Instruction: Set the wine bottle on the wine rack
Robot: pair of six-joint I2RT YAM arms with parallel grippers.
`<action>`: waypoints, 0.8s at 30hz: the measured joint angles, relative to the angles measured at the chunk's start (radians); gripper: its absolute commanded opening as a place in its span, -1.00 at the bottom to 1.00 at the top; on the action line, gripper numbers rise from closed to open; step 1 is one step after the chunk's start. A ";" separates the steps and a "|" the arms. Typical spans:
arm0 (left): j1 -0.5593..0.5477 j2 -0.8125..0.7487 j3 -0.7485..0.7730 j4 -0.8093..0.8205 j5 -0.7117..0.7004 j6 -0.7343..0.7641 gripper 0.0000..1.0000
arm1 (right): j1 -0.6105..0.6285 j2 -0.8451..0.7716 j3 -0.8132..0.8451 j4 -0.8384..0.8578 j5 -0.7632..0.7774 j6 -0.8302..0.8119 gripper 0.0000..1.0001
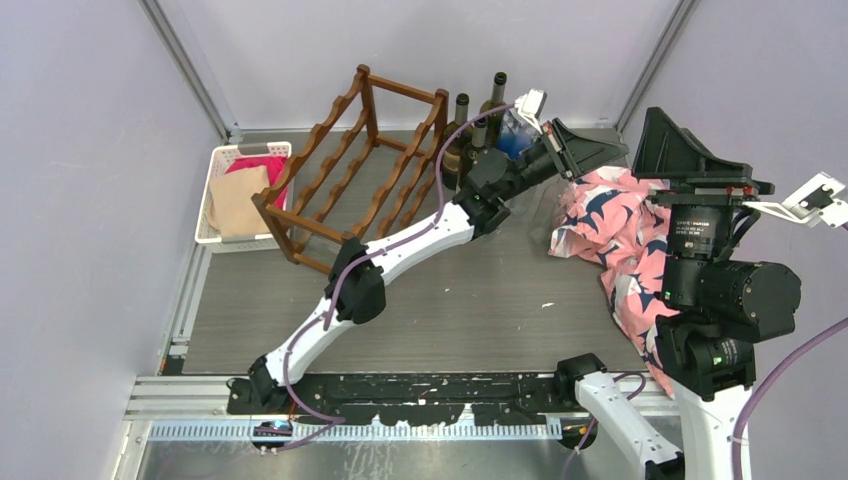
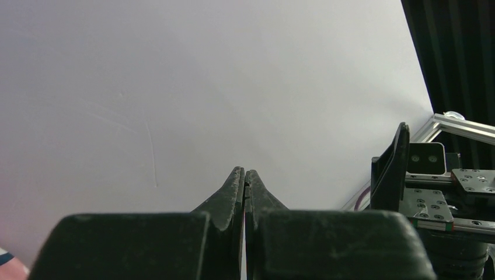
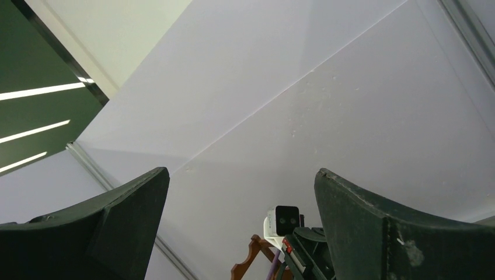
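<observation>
grey tabletop (image 1: 500,300), scalloped wooden wine rack (image 1: 400,160), 3 dark glass bottles (image 1: 461,122), left gripper (image 2: 245,175) closed, right gripper (image 3: 239,172) spread wide

The table (image 1: 500,310) lies open at centre and 6 o'clock. The rack (image 1: 350,170) blocks 11 o'clock, bottles (image 1: 458,145) crowd 12, a patterned cloth (image 1: 610,225) fills 3, and a basket (image 1: 232,243) closes 10. The left arm (image 1: 400,250) slants from 7 to 2.

Tiny white print (image 1: 697,222) on right arm (image 1: 735,292), too small to read
</observation>
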 measured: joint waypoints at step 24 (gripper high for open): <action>-0.065 0.065 0.300 -0.460 -0.010 0.253 0.99 | 0.002 0.003 0.147 0.057 0.174 -0.094 1.00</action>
